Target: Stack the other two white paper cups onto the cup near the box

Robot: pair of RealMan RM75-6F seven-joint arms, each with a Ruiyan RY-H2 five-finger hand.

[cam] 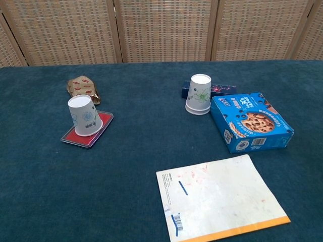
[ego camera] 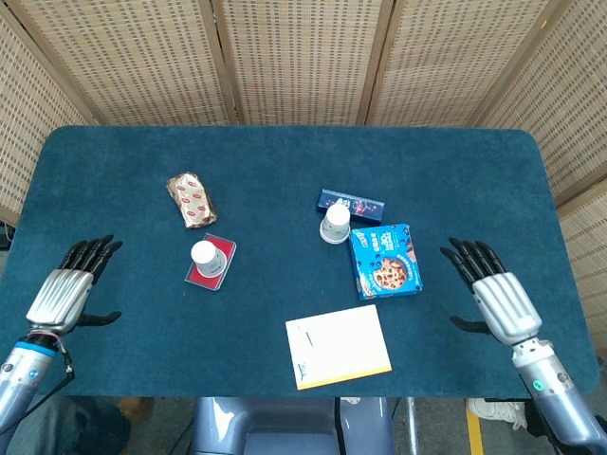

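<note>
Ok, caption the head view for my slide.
Both hands, left and right, hover open near the table edges; two upside-down cups stand apart, one beside the cookie box.

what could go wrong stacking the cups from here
The left cup stands upside down on a thin red card; gripping it may drag the card or crush the paper wall. The cup by the cookie box looks already doubled, so knocking it or the dark box behind is possible.

two white paper cups [cam: 85, 115] [cam: 199, 94], two boxes [cam: 251, 122] [cam: 214, 89], one snack packet [cam: 83, 87], one red card [cam: 88, 129], one notepad [cam: 218, 198]
</note>
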